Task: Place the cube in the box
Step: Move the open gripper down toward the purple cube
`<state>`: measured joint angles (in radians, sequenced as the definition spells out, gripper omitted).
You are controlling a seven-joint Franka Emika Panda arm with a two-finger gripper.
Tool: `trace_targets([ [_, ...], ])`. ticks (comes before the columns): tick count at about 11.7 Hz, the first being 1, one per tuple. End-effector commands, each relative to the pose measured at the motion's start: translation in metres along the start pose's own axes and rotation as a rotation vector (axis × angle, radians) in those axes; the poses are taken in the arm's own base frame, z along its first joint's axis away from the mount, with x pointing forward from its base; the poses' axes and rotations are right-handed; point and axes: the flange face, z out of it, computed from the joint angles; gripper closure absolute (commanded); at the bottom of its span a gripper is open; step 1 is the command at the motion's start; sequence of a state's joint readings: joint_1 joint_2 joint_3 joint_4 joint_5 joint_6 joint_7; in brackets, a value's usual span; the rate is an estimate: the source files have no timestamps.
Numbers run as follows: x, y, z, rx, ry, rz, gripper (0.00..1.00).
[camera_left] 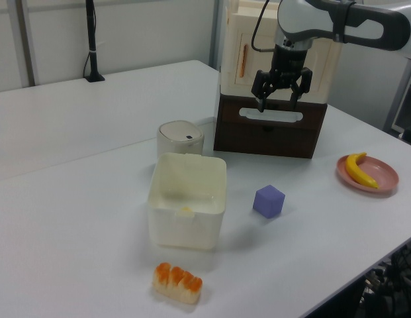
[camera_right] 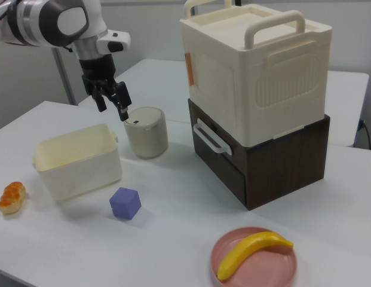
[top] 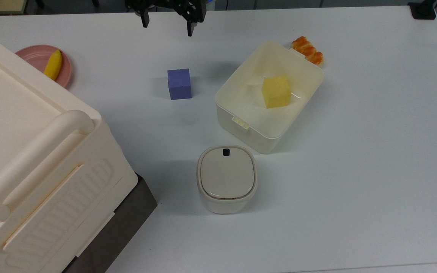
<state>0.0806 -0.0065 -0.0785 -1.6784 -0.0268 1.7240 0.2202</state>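
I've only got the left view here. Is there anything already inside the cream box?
Observer: Yes. The top view shows a yellow cube lying inside the box.
Operator: Is the gripper right by the purple cube?
Observer: No. In the top view the open gripper appears near the picture's top edge, well clear of the purple cube.
Operator: How would I lift that big cream storage bin?
Observer: The right view shows two arched handles on top of the storage bin.
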Motion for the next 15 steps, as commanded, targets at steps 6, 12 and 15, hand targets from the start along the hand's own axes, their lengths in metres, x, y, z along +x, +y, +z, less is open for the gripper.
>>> trace_targets([
  [6,-0.03,0.009,0.027,0.04,0.026,-0.127,0.0],
  [12,-0.055,0.019,0.107,-0.051,-0.076,-0.294,0.0],
  [15,-0.051,0.019,0.147,-0.079,-0.1,-0.31,0.0],
])
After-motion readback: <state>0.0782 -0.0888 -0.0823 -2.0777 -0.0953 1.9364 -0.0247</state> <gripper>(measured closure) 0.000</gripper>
